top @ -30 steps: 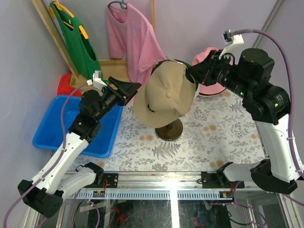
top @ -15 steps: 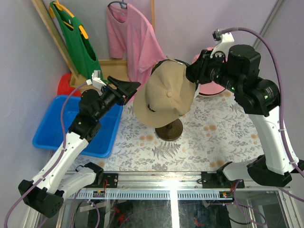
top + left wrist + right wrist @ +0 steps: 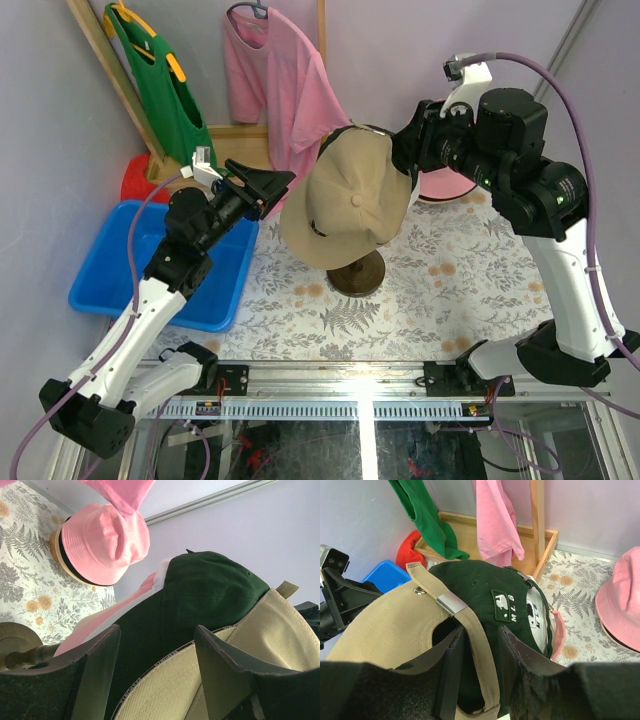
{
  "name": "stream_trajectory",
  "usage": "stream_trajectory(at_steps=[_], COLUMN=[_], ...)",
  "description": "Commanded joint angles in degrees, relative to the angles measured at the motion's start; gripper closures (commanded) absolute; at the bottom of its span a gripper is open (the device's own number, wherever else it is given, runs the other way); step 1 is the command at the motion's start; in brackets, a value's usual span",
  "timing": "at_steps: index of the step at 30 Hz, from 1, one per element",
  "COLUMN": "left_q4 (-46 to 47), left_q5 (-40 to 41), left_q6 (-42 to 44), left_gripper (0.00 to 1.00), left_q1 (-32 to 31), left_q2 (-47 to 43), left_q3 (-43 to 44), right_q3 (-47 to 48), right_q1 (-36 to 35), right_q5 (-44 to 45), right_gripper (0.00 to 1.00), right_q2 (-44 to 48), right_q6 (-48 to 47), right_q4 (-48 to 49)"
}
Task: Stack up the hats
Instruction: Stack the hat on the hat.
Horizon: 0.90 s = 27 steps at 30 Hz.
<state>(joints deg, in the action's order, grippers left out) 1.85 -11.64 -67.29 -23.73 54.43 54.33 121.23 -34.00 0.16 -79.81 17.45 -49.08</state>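
There's the tan cap (image 3: pixel 350 205) atop the green cap (image 3: pixel 485 585) on the mid-counter stand (image 3: pixel 357 275), light and floppy (only the brim looks stiff), best taken by the back strap (image 3: pixel 451 602) that the open right hand (image 3: pixel 480 635) straddles; left hand (image 3: pixel 156 635) open too.

**Top view.** You are looking down on a tabletop (image 3: pixel 470 290) with a stand (image 3: pixel 357 275) sitting near its middle. Three caps are resting on the stand, one over another: the top cap (image 3: pixel 350 205), the middle cap (image 3: pixel 485 595) under it, and the bottom cap (image 3: pixel 559 630), showing only at an edge. The bucket hat (image 3: pixel 445 185) is lying near the far right corner, apart from the stack. The left gripper (image 3: pixel 272 190) is hanging just left of the stack, and the right gripper (image 3: pixel 480 637) is straddling the top cap's rear strap. A bin (image 3: pixel 110 270) is sitting along the left edge. Near the far left corner, a rack (image 3: pixel 235 135) is carrying a shirt (image 3: pixel 275 85) and, left of it, another garment (image 3: pixel 160 95).
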Motion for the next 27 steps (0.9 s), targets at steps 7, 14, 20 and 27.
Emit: stream_trajectory(at_steps=[7,14,20,27], left_q4=[4.71,4.44,3.54,2.9], left_q5=[-2.21,-2.46,-1.94,-1.32], left_q6=[-0.39,-0.13,0.39,0.36], left_gripper=[0.4,0.4,0.4,0.4], left_q1=[0.78,1.11,1.66,1.84], left_q2=[0.66,0.86,0.33,-0.87], left_q3=[0.69,0.76,1.46,1.47], right_q3=[3.45,7.63,15.23,22.22], right_q1=[-1.6,-1.93,-2.63,-2.73], right_q5=[4.39,6.4,7.35,8.83], right_gripper=[0.73,0.87,0.98,1.0], right_q2=[-2.72,-4.15,-7.6,-12.74], right_q6=[-3.49,-4.31,-4.33,-4.03], right_q4=[-0.4,-0.49,-2.72,-4.89])
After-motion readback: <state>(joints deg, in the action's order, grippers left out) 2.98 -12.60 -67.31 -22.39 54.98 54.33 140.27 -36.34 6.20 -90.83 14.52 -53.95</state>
